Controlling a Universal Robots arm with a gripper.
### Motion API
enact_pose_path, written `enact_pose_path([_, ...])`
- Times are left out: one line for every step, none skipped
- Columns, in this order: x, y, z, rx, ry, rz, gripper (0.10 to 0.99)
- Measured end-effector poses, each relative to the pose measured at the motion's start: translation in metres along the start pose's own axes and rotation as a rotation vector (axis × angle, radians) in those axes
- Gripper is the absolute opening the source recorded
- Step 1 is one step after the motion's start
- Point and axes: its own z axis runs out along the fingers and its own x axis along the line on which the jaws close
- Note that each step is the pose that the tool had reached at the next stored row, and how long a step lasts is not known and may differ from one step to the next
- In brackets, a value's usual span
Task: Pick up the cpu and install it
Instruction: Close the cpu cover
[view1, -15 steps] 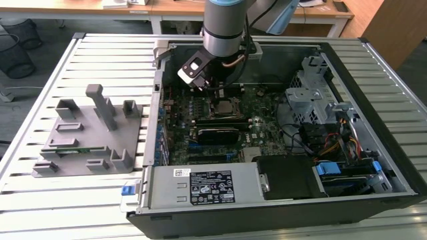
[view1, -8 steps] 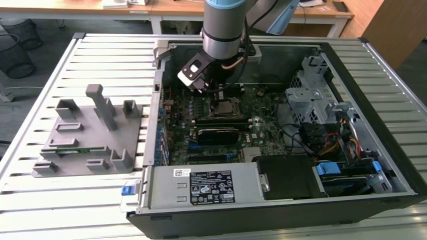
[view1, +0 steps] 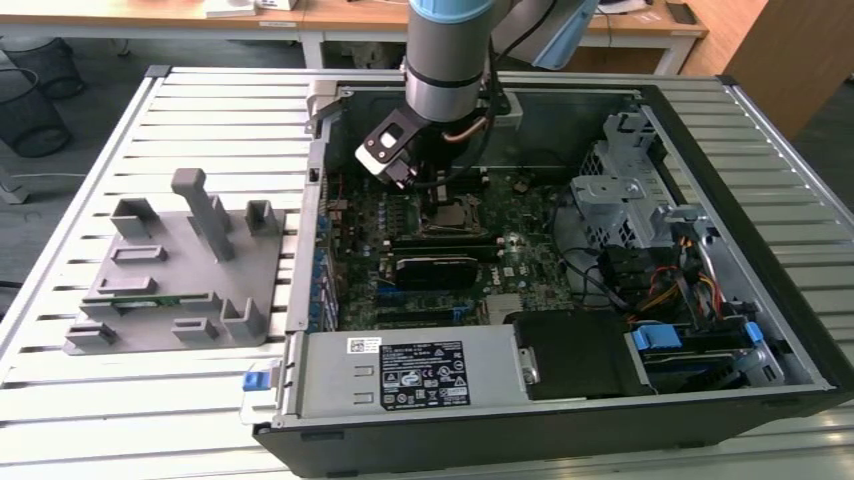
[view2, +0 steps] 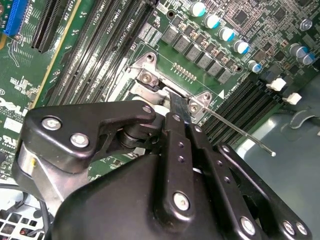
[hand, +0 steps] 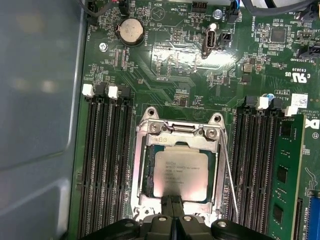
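The cpu (hand: 180, 172), a flat square with a pale metal top, lies flat inside the metal-framed socket (hand: 142, 150) on the green motherboard. In the first wrist view my gripper (hand: 172, 201) hangs over the cpu's edge, its two black fingers pressed together with nothing visible between them. The second wrist view has the same fingertips (view2: 177, 107) right at the socket frame (view2: 150, 75); whether they touch the chip I cannot tell. In the exterior view the arm reaches down into the open computer case, with the gripper (view1: 434, 195) just above the socket (view1: 451, 215).
A thin socket lever (hand: 231, 180) runs along one side of the socket. Memory slots (hand: 107, 170) flank both sides, with a green memory stick (hand: 282, 175) in one. A drive cage (view1: 627, 190) and power supply (view1: 414, 370) crowd the case. A grey fixture (view1: 174, 270) stands on the slatted table.
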Motion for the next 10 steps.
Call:
enact_pose_path([0.0, 0.0, 0.0003, 0.0, -0.0001, 0.0, 0.106])
enact_pose_path([0.0, 0.0, 0.0005, 0.0, -0.0001, 0.0, 0.106])
enact_pose_path([0.0, 0.0, 0.0006, 0.0, -0.0001, 0.0, 0.106])
enact_pose_path([0.0, 0.0, 0.0006, 0.0, -0.0001, 0.0, 0.106])
enact_pose_path([0.0, 0.0001, 0.0007, 0.0, 0.0, 0.0, 0.106])
enact_pose_path([-0.0001, 0.0005, 0.0007, 0.0, 0.0, 0.0, 0.106])
enact_pose_path([-0.0001, 0.001, 0.0007, 0.0, 0.0001, 0.0, 0.106])
enact_pose_path([-0.0001, 0.0017, 0.0007, 0.0, 0.0001, 0.0, 0.106])
enact_pose_path([-0.0001, 0.0025, 0.0007, 0.0, 0.0002, 0.0, 0.106])
enact_pose_path([-0.0001, 0.0034, 0.0007, 0.0, 0.0002, 0.0, 0.106])
